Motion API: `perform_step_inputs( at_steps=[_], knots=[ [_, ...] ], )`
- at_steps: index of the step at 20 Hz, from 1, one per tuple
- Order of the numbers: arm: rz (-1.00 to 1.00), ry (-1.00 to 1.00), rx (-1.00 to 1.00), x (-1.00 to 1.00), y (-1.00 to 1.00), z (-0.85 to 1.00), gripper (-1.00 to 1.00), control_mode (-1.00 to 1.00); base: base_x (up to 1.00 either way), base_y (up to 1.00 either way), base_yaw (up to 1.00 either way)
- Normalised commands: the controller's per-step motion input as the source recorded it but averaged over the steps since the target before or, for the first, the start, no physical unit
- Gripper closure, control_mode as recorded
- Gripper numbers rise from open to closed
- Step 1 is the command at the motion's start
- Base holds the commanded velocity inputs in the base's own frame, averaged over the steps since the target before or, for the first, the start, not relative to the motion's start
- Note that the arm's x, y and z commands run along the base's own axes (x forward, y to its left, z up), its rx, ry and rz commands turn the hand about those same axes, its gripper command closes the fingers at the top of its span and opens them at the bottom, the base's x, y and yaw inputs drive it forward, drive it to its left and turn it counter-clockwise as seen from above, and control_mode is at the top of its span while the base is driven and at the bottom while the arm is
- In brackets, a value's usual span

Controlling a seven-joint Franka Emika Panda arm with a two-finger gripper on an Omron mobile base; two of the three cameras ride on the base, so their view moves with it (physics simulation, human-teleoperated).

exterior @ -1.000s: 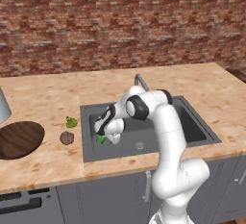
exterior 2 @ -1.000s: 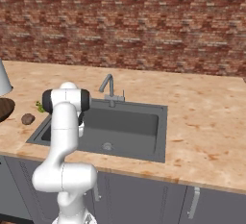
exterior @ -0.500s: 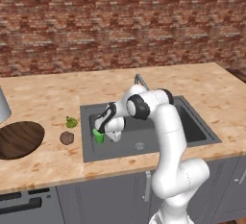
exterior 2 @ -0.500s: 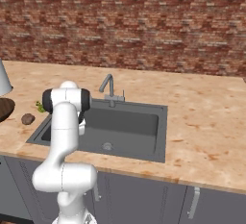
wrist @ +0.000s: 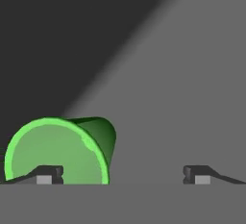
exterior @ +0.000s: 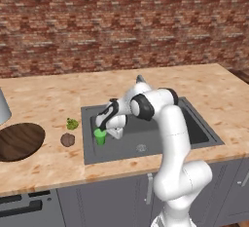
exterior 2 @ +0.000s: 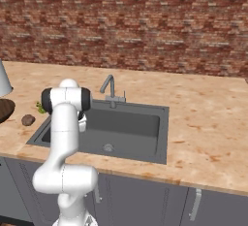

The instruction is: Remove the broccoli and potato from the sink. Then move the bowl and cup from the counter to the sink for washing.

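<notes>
Now two-finger gripper spread wide, holding nothing, low inside large dark grey rectangular sink at its left end. Small bright green tapered cup upright on sink floor just beside gripper; hand view: cup against left fingertip, well apart from right one, mouth facing camera. Judgement: cup released; straight lift clears it. Wide dark brown wooden bowl far left on light beige speckled counter, next target. Small brown roundish potato, tiny yellow-green broccoli between bowl and sink.
</notes>
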Motion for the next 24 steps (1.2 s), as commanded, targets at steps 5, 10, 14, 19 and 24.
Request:
perform_step_inputs(
  at_steps=[5,10,14,19,24],
  knots=[
    [0.03,0.0,-0.04,0.0,0.0,0.33,-1.0,-1.0,0.0,0.0,0.0],
    [0.01,0.0,-0.11,-0.11,0.0,0.27,-1.0,-1.0,0.0,0.0,0.0],
    [0.05,0.0,-0.1,-0.12,-0.01,0.31,-1.0,-1.0,0.0,0.0,0.0],
    [0.08,0.0,-0.07,-0.14,-0.02,0.32,-1.0,-1.0,0.0,0.0,0.0],
    [0.09,0.0,-0.06,-0.15,-0.01,0.37,-1.0,-1.0,0.0,0.0,0.0]
  ],
)
